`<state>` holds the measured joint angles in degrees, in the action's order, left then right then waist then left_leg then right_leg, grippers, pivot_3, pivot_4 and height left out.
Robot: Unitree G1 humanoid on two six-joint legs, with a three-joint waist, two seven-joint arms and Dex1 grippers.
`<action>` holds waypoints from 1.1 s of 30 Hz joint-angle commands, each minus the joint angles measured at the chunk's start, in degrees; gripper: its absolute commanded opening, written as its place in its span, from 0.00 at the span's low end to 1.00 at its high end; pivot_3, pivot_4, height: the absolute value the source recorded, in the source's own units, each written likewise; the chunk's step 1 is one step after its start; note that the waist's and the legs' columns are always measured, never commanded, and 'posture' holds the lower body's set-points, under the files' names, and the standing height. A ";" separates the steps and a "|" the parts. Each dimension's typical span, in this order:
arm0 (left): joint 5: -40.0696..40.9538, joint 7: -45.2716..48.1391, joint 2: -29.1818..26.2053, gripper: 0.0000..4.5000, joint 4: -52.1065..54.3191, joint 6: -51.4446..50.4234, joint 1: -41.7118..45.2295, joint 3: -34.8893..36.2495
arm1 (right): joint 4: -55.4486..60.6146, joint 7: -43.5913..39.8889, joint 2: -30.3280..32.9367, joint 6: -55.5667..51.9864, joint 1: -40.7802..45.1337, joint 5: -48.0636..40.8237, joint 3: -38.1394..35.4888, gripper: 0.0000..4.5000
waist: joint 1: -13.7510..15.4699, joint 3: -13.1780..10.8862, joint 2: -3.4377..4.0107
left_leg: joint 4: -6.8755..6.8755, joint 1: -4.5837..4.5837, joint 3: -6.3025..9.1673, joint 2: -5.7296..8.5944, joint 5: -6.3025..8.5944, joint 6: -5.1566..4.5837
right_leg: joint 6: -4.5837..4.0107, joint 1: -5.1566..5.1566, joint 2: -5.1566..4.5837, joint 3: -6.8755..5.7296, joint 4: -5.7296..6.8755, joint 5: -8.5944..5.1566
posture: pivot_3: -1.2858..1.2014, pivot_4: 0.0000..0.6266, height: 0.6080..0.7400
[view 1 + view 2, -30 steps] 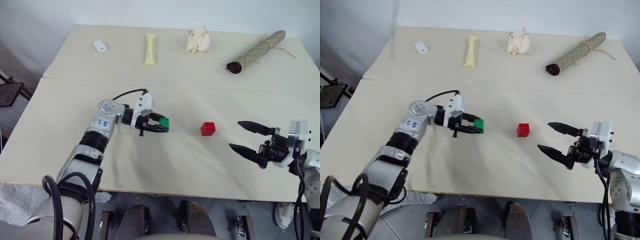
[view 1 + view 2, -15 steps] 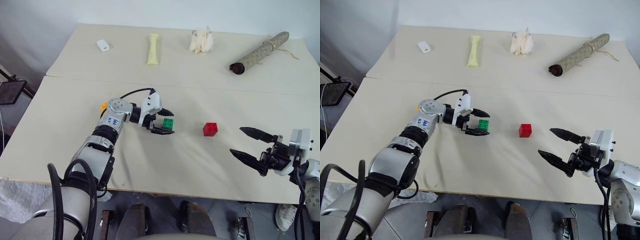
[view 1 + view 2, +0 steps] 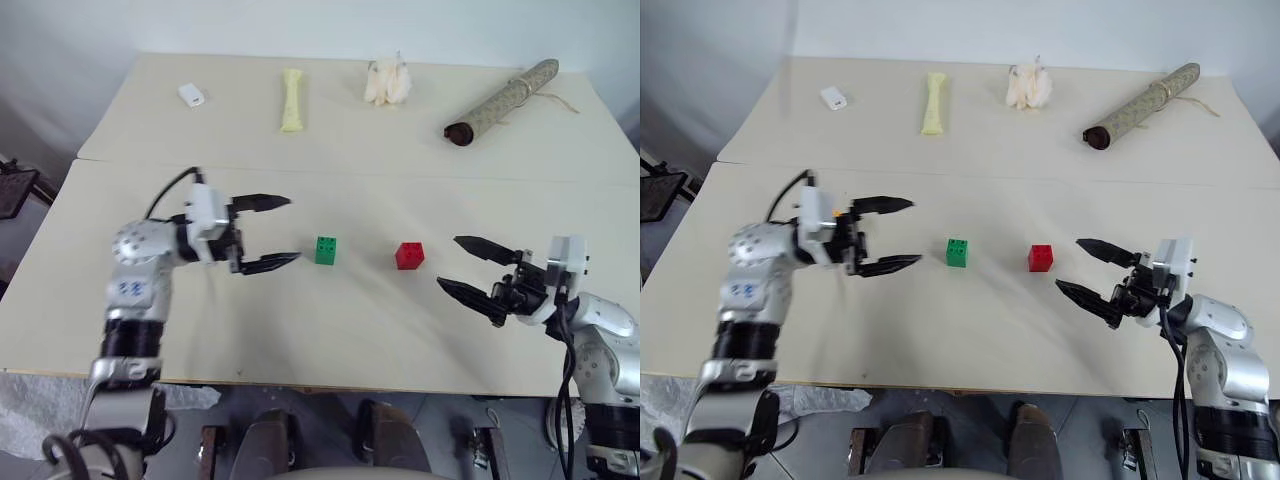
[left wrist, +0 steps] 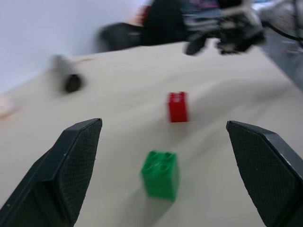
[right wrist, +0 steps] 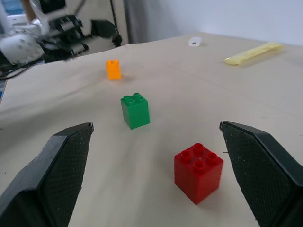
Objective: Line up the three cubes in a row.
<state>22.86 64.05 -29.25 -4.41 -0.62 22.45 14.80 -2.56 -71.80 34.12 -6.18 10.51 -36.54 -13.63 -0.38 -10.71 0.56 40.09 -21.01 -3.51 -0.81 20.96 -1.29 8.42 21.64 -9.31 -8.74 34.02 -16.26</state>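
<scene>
The green cube [image 3: 326, 250] stands free on the table, with the red cube [image 3: 409, 255] a short way to its right. In the right wrist view the orange-yellow cube [image 5: 113, 69] stands beyond the green cube [image 5: 135, 110], close to my left gripper. My left gripper [image 3: 292, 230] is open and empty, just left of the green cube and apart from it. My right gripper [image 3: 449, 262] is open and empty too, a little right of the red cube. In the left wrist view the green cube [image 4: 161, 174] and the red cube [image 4: 177, 107] lie ahead between the fingers [image 4: 75, 161].
Along the far side of the table lie a small white block [image 3: 190, 95], a pale yellow stick [image 3: 290, 98], a crumpled white thing [image 3: 388, 82] and a rolled mat [image 3: 500, 100]. A seam [image 3: 400, 172] crosses the table. The front edge runs near both arms.
My left gripper opened, let go of the green cube and drew back to the left. The cube stays on the table. My right gripper edged a little toward the red cube.
</scene>
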 commanded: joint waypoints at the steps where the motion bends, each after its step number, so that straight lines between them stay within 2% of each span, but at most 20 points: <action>1: 4.16 -10.58 -1.16 0.99 8.85 -3.87 -8.63 10.97 | -1.76 -2.56 -1.14 2.95 2.68 1.31 1.97 1.00 | -0.01 -0.01 -0.02 | -0.02 -0.02 0.02 -0.01 0.00 0.00 | 0.00 0.01 0.01 -0.01 -0.04 0.00 | 0.52 0.24 1.00; 2: 4.40 -12.31 -1.21 0.99 10.14 -4.41 -10.26 12.01 | -2.07 -3.13 -1.16 2.93 2.95 1.34 2.23 1.00 | 0.21 -0.02 -0.03 | -0.02 -0.03 0.05 0.00 0.00 0.00 | 0.00 0.01 0.00 -0.02 -0.02 0.00 | 0.52 0.24 1.00; 4: 6.92 -15.83 0.59 0.99 10.99 -4.67 -22.70 22.97 | -2.94 -3.76 -2.10 3.75 5.27 1.52 3.20 1.00 | 0.60 -0.01 -0.06 | 0.05 -0.11 0.14 0.01 0.00 0.00 | 0.00 -0.03 -0.08 -0.12 -0.01 0.00 | 0.52 0.24 1.00; 6: 8.58 -18.42 3.14 0.99 10.97 -3.78 -32.67 30.74 | -4.10 -4.93 -2.51 5.73 6.70 2.38 3.93 1.00 | -0.30 0.04 0.02 | -0.03 0.02 0.08 -0.08 0.05 -0.05 | 0.03 -0.05 -0.16 0.04 -0.05 0.02 | 0.52 0.24 1.00; 9: 10.89 -21.37 5.90 0.99 15.02 -4.91 -39.20 32.31 | -5.55 -6.69 -2.23 7.84 7.36 3.20 4.09 1.00 | 0.50 0.00 -0.18 | -0.05 0.03 0.02 -0.01 0.17 -0.09 | 0.04 -0.05 -0.11 0.00 -0.15 0.02 | 0.52 0.24 1.00; 11: 11.93 -22.26 6.81 0.99 16.98 -5.25 -40.93 31.75 | -6.64 -7.65 -1.88 8.73 7.78 3.46 3.84 1.00 | 2.05 0.00 -0.17 | 0.17 -0.13 -0.06 -0.03 0.15 -0.11 | 0.04 -0.11 -0.16 -0.15 -0.11 0.02 | 0.52 0.24 1.00; 13: 12.42 -23.16 7.46 0.99 17.65 -5.36 -41.02 30.40 | -7.62 -8.34 -1.43 9.48 8.18 3.83 3.67 1.00 | 2.40 0.01 -0.18 | 0.36 -0.13 -0.05 -0.05 0.15 -0.12 | 0.04 -0.20 -0.18 -0.13 -0.05 0.03 | 0.52 0.24 1.00; 17: 11.80 -24.62 7.06 0.99 18.09 -6.21 -38.26 25.58 | -8.63 -9.21 -0.92 10.21 8.68 4.14 3.76 1.00 | 1.85 0.05 -0.14 | 0.35 -0.05 0.17 0.05 0.16 -0.11 | 0.08 -0.14 -0.19 0.05 0.01 0.06 | 0.52 0.24 1.00; 22: 10.01 -28.13 3.03 0.99 15.75 -12.06 -26.66 16.55 | -8.20 -9.56 -0.40 9.77 8.48 4.18 3.97 1.00 | 1.59 0.05 -0.14 | 0.29 -0.05 -0.03 0.07 0.16 -0.04 | 0.06 -0.07 0.00 0.06 0.04 0.05 | 0.52 0.24 1.00; 27: 5.36 -26.04 -2.33 0.99 2.97 -13.78 -12.88 8.68 | -7.05 -8.94 -0.27 9.76 7.71 4.33 3.99 1.00 | 1.40 0.07 -0.10 | 0.28 -0.05 -0.31 0.09 0.15 -0.03 | 0.06 -0.05 0.03 0.06 0.04 0.05 | 0.52 0.24 1.00; 33: -0.80 -23.70 -4.03 0.99 -16.41 -10.42 1.60 2.02 | -3.79 -6.81 -0.34 9.69 5.07 4.19 3.25 1.00 | 1.03 0.07 -0.11 | 0.19 -0.06 -0.38 0.08 0.13 0.01 | 0.06 -0.03 0.09 0.01 -0.03 0.05 | 0.52 0.24 1.00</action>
<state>23.72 39.61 -32.66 -18.01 -13.23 22.09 17.69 -9.00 -79.53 33.34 3.27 16.23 -31.73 -9.23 0.64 -10.65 0.45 40.26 -21.08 -3.88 -0.74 21.09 -1.27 8.48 21.61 -9.22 -8.73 33.99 -16.22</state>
